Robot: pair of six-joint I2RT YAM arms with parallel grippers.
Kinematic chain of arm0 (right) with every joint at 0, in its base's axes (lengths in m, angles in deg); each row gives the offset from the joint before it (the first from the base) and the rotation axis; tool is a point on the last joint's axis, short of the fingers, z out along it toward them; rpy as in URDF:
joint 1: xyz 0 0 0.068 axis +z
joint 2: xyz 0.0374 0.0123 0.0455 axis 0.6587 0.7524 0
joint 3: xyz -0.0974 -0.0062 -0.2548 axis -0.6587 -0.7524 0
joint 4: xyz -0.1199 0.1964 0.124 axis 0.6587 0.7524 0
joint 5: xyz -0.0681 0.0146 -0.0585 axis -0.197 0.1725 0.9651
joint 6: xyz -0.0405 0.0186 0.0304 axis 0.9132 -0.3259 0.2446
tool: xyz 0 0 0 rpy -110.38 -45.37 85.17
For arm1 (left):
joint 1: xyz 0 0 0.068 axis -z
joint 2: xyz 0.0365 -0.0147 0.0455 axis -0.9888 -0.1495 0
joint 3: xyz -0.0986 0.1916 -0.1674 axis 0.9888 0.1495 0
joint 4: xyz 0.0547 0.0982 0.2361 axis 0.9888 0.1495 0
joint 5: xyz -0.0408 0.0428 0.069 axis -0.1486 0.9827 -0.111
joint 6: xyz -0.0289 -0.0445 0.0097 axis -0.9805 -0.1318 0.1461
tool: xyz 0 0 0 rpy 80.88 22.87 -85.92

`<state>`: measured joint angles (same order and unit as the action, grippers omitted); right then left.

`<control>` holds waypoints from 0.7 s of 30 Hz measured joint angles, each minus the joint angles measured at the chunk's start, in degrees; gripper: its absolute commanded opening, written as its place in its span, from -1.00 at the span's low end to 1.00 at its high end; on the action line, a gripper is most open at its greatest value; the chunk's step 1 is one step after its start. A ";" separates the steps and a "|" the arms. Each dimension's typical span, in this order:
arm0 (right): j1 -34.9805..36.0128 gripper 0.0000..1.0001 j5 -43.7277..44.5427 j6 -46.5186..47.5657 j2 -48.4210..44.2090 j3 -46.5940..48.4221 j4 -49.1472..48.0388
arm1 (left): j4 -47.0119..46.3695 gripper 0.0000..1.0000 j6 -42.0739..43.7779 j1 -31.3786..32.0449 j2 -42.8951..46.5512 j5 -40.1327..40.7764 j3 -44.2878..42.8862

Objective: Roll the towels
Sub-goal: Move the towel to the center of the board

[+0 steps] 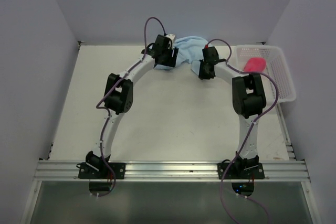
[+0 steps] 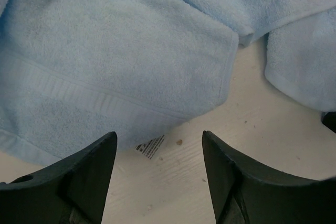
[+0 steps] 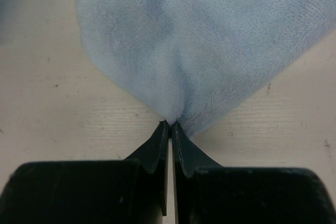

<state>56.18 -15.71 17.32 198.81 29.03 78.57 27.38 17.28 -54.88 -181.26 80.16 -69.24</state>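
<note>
- Top external view: light blue towel (image 1: 190, 45) lies crumpled at the far edge of the surface (image 1: 157, 114), between the two wrists; red-pink towel (image 1: 255, 64) sits in the white basket (image 1: 281, 85) at far right.
- Left wrist view: left fingers (image 2: 86, 177) are spread, just short of the towel's hemmed edge, holding nothing.
- Right wrist view: right fingers (image 3: 157, 148) are pressed together, pinching a puckered fold of the light blue towel.

The light blue towel (image 2: 131, 40) is matt terry cloth with a flatter woven band, the desk (image 3: 47, 103) matt grained wood, the left end effector (image 2: 159, 142) matt black plastic, and the basket (image 1: 284, 78) at 2 o'clock white plastic mesh.
</note>
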 measured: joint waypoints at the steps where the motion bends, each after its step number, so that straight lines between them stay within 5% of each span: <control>1: 0.00 -0.97 -0.37 -0.17 -0.02 -0.04 0.00 | -0.04 0.41 0.11 0.00 -0.26 0.61 -0.66; 12: 0.00 -0.97 -3.76 -2.23 -0.02 -0.04 0.04 | -0.85 0.22 0.87 -0.11 -5.33 0.15 -2.62; 21: 0.00 -0.99 -6.01 -2.99 -0.02 -0.04 0.37 | -1.86 -0.66 -0.24 -1.46 -5.64 -1.38 -2.32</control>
<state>56.18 -21.72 14.32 198.78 28.99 78.95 25.52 17.04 -56.34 -186.90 78.78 -71.56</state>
